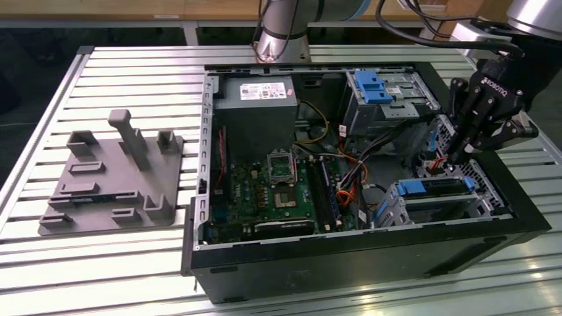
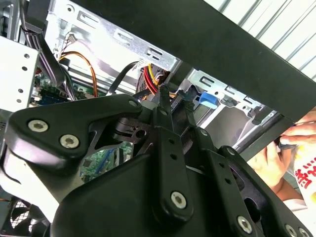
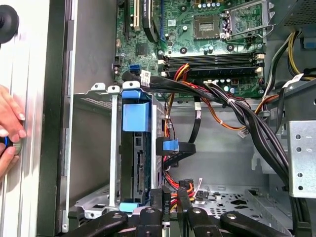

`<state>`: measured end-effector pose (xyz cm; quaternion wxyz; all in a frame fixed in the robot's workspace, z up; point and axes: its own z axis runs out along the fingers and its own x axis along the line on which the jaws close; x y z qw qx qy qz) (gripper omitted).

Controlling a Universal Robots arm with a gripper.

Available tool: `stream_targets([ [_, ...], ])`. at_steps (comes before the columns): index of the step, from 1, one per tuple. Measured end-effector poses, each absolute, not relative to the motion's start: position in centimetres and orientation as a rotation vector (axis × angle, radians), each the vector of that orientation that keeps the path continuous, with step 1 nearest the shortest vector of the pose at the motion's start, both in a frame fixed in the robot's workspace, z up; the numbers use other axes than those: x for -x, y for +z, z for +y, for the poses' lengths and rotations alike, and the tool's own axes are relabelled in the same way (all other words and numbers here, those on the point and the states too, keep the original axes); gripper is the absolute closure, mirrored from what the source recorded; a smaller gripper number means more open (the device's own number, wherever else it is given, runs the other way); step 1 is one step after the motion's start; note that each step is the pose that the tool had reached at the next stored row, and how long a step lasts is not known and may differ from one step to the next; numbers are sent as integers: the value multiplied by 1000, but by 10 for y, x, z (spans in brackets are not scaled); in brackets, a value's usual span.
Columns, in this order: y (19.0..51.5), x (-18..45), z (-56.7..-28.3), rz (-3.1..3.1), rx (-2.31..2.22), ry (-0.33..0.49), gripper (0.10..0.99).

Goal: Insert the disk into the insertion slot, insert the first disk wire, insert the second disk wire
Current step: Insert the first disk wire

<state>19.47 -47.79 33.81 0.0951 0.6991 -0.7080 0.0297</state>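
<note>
The disk [image 3: 132, 163] sits in its bright blue carrier inside the insertion slot [image 3: 94, 98], a small perforated metal cage at the case's near right corner in the exterior view. There the disk [image 1: 435, 187] shows as a blue-edged block in the slot [image 1: 487, 197]. My gripper [image 1: 452, 160] hangs just above and behind it, fingers pointing down. In both wrist views the gripper [image 3: 170, 196] [image 2: 173, 101] is shut on a disk wire [image 2: 154, 81], a red, yellow and black bundle ending in a black plug beside the disk's rear edge. A black cable with a blue tag [image 3: 170, 146] hangs close by.
A grey power-supply box [image 1: 255, 92] and a taller metal bay with a blue latch [image 1: 378, 89] stand at the back of the case, and the motherboard [image 1: 272, 191] lies in front of the power supply. Thick cable bundles [image 3: 247, 118] cross near the gripper. A person's hand [image 3: 10, 128] rests outside the case wall. A grey fixture [image 1: 114, 178] lies on the table.
</note>
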Motion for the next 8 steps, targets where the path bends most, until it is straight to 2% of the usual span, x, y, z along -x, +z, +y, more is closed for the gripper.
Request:
stream_targets([
  [8, 338, -195, -477, -2092, -2077, 91, 820],
])
